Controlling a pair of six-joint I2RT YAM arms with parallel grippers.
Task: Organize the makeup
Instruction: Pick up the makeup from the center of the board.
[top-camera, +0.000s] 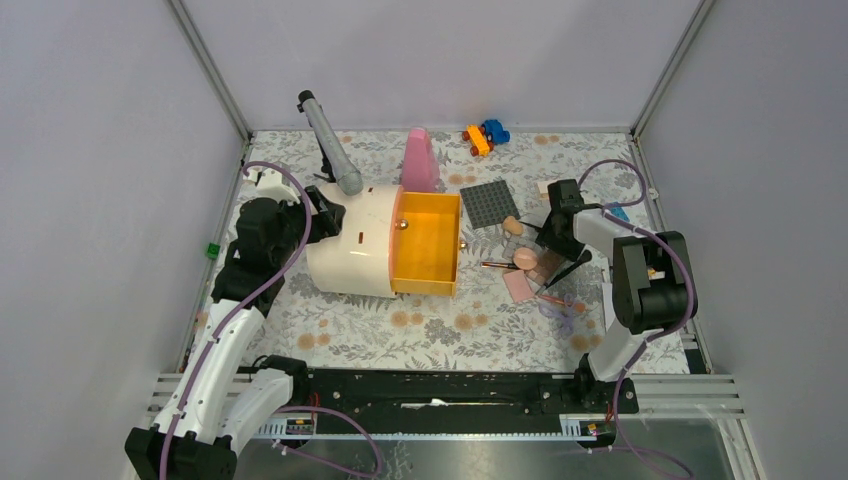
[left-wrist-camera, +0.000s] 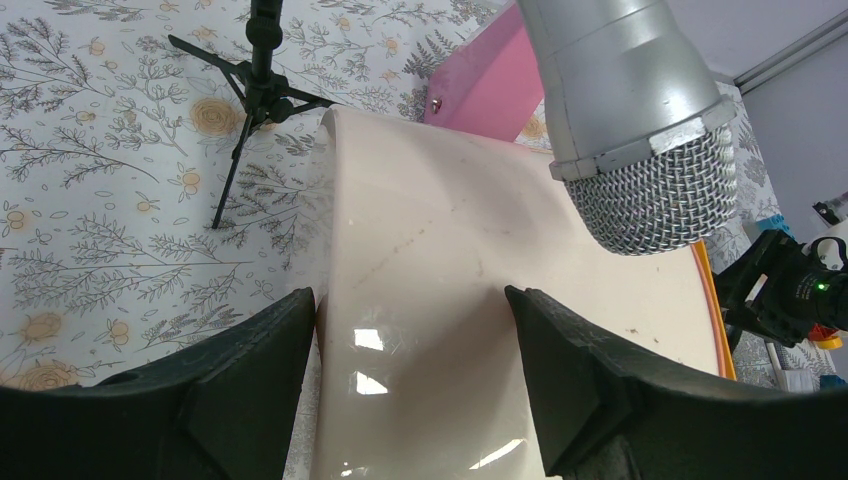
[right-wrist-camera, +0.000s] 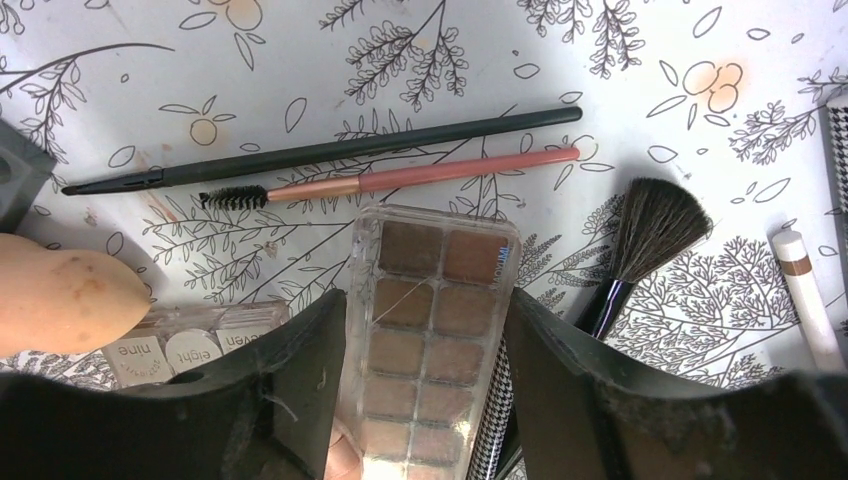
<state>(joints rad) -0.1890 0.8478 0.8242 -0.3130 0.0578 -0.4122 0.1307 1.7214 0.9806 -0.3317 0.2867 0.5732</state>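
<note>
The makeup lies in a heap right of the orange drawer (top-camera: 428, 245): a peach egg sponge (top-camera: 513, 226), a round puff (top-camera: 525, 258), a pink compact (top-camera: 517, 286) and thin brushes. My right gripper (top-camera: 545, 250) is over the heap. In the right wrist view it (right-wrist-camera: 425, 340) is shut on a clear eyeshadow palette (right-wrist-camera: 430, 300), one finger on each long edge. A black brush (right-wrist-camera: 320, 150), a pink spoolie (right-wrist-camera: 400, 178), a fluffy brush (right-wrist-camera: 650, 235) and the sponge (right-wrist-camera: 60, 290) lie around it. My left gripper (top-camera: 325, 215) is open over the cream drawer box (left-wrist-camera: 450, 250).
A silver microphone (top-camera: 330, 145) on a small tripod stands behind the box. A tall pink cone bottle (top-camera: 419, 160), a dark studded plate (top-camera: 489, 203) and toy bricks (top-camera: 485, 135) are at the back. A pale pencil (right-wrist-camera: 805, 295) lies at the right.
</note>
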